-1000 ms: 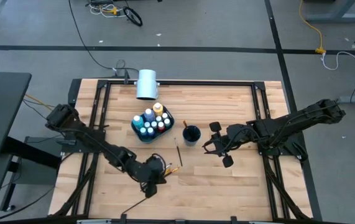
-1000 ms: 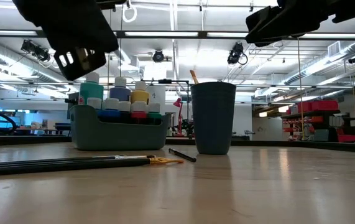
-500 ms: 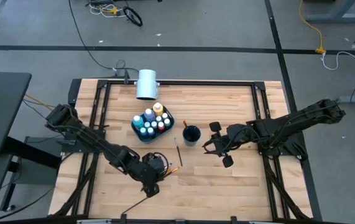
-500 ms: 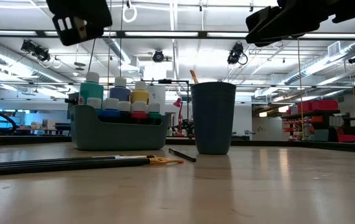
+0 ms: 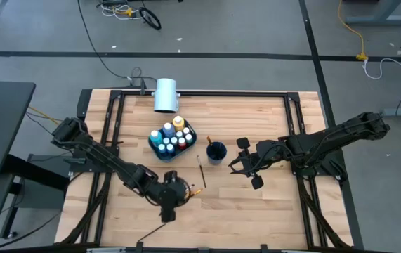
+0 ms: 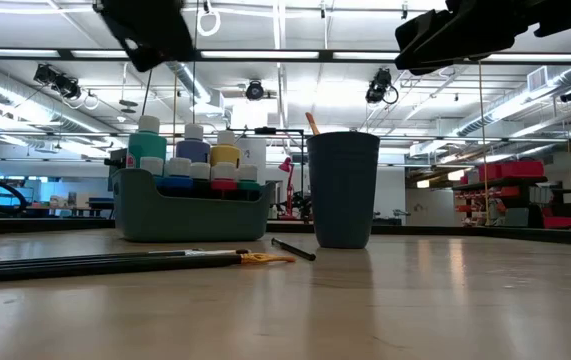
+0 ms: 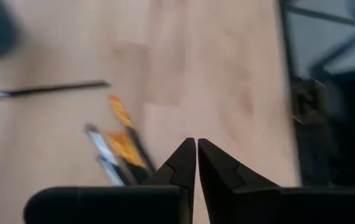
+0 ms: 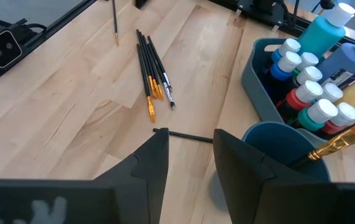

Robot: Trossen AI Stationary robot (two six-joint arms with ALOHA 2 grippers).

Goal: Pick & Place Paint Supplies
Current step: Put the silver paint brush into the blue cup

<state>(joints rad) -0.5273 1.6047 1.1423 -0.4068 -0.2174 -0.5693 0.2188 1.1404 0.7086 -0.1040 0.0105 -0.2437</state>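
Near the middle of the wooden table, a gray bin is packed with paint bottles in blue, teal, red, yellow and white-capped kinds, standing upright and touching one another. Just beside the bin, a dark blue cup stands upright with one orange-bristled brush leaning out of its rim. Between the cup and the front edge, a bundle of thin dark brushes with orange ferrules is laid flat on the wood, and a single dark brush lies apart from them, close to the cup's base. Another lone brush is seen farther off in the right wrist view. Above the bundle, the left gripper is held clear of the table, its two fingers brought together almost to touching with only a thin slit between them, and nothing is gripped. On the other side of the cup, the right gripper is held in the air facing the cup and bin, its fingers parted with an empty gap between them; nothing is grasped. At the far edge of the table a white cylinder stands upright, well apart from the bin.
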